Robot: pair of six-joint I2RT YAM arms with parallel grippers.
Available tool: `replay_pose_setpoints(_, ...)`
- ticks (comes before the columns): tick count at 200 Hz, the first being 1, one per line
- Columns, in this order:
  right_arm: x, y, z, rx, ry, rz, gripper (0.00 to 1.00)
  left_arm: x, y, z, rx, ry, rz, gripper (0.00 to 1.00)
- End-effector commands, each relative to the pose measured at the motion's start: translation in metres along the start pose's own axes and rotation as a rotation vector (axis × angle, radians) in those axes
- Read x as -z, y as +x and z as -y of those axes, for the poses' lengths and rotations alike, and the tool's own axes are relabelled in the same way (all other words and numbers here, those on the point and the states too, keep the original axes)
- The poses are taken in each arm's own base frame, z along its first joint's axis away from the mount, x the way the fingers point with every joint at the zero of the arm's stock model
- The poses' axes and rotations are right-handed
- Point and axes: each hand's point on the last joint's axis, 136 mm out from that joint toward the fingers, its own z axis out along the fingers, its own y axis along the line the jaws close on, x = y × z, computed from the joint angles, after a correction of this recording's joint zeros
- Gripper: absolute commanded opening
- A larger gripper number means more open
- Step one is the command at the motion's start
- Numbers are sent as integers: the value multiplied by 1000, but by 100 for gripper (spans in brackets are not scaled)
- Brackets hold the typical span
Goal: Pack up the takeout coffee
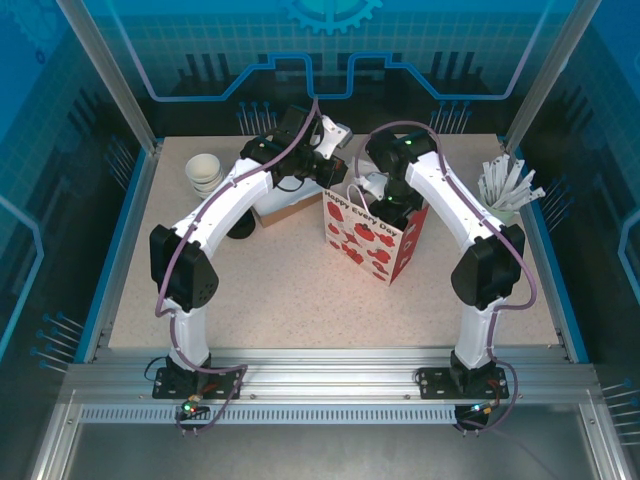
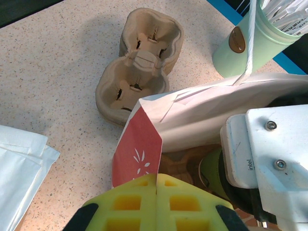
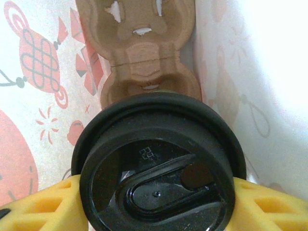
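The takeout coffee [image 3: 159,168] shows its round black lid from above, and its olive-green side [image 2: 211,171] is visible inside the bag. My right gripper [image 3: 159,204] is shut on it, one yellow finger [image 3: 38,207] at each side, high inside the strawberry-print bag [image 1: 375,235]. A brown pulp cup carrier [image 3: 144,53] lies on the bag's floor just beyond the cup. My left gripper [image 2: 157,187] is shut on the bag's red side edge [image 2: 139,149] at the rim. From above, the right gripper [image 1: 393,208] reaches down into the bag's mouth.
A second pulp cup carrier [image 2: 139,62] lies on the table beyond the bag. A pale green cup of white sticks [image 1: 505,195] stands at the right. White paper cups [image 1: 204,172] are stacked at the back left, near a brown box [image 1: 290,208]. White paper [image 2: 19,163] lies at the left.
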Motion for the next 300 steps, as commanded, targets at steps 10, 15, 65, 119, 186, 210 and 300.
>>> replay_pose_setpoints(10,5,4,0,22,15,4,41,7,2,5,-8,13,-5,0)
replay_pose_setpoints(15,5,4,0,22,15,4,41,7,2,6,-6,13,-5,0)
replay_pose_setpoints(65,5,4,0,21,13,8,41,7,3,6,-4,14,-6,0)
replay_pose_setpoints(119,4,1,-1,20,7,18,41,5,4,5,-4,16,-11,0)
replay_pose_setpoints(186,3,-4,-2,21,-5,30,41,6,5,5,-2,14,-13,0)
replay_pose_setpoints(210,2,-5,-3,21,-12,37,41,5,5,5,-2,16,-15,0)
replay_pose_setpoints(300,-6,-1,1,18,-10,13,41,4,6,5,-2,16,-19,0)
